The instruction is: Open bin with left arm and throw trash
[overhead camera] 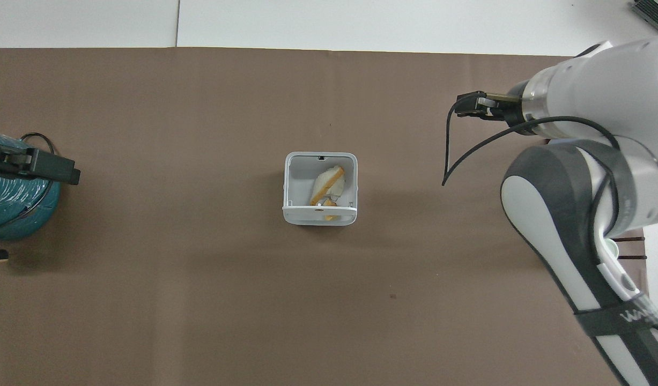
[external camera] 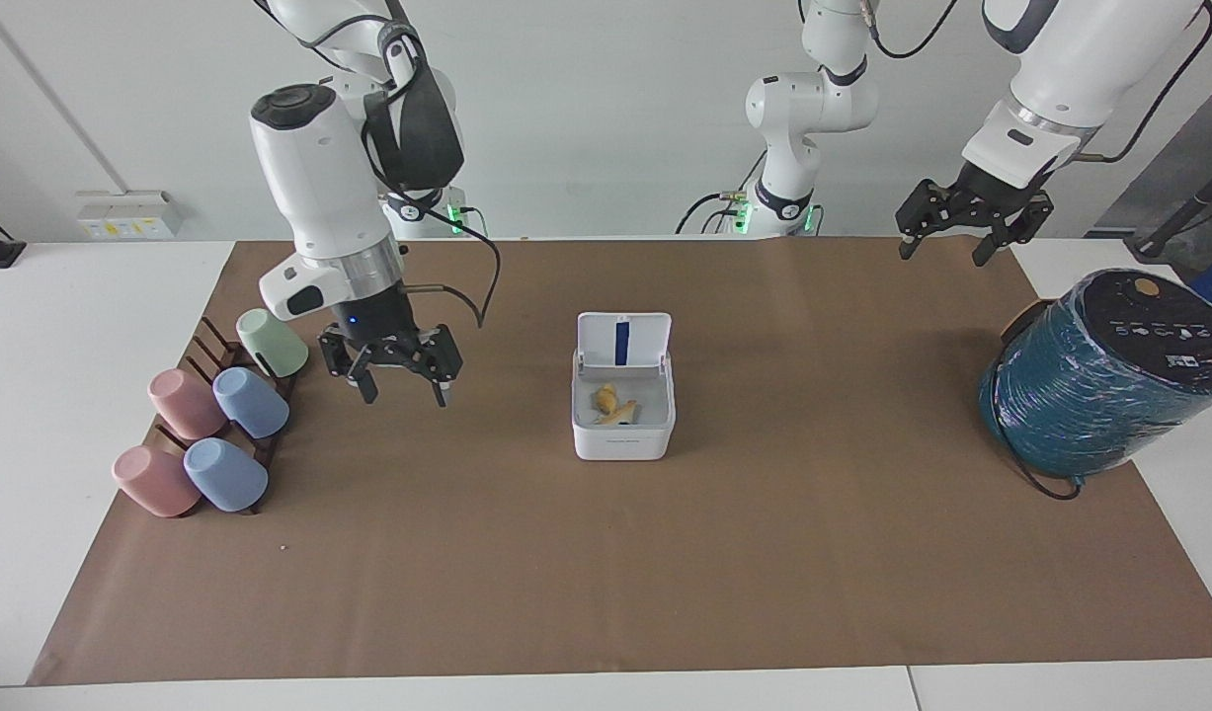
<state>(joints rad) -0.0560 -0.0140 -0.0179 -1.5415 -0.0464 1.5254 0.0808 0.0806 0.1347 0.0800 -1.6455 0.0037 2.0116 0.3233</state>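
The bin [external camera: 622, 420] sits in the middle of the brown paper sheet [external camera: 606, 592] that covers the worktop [external camera: 72, 346], its hinged lid [external camera: 623, 342] standing up on the side nearer the robots. Inside lies the trash [external camera: 613, 404]: a pale bread-like wedge with a yellow lump against it; I cannot make out a third scrap for certain.

The right claw [external camera: 404, 374] hangs in the air with its fingers spread and nothing between them. It is over bare paper, with the bin well off to one side of it, toward the left arm's end, and the rack of pastel cups [external camera: 210, 425] just on its other side; a blue cup is the one closest to it. A black cable [external camera: 482, 286] loops from its wrist.

The left claw [external camera: 944, 245] is held high near its own base, over the end of the paper by the teal cylinder, fingers apart and empty; that arm is waiting. The big teal cylinder with the black top [external camera: 1104, 370] stands below it and a little toward the table's end, tilted, and the bin is well apart from this claw too.
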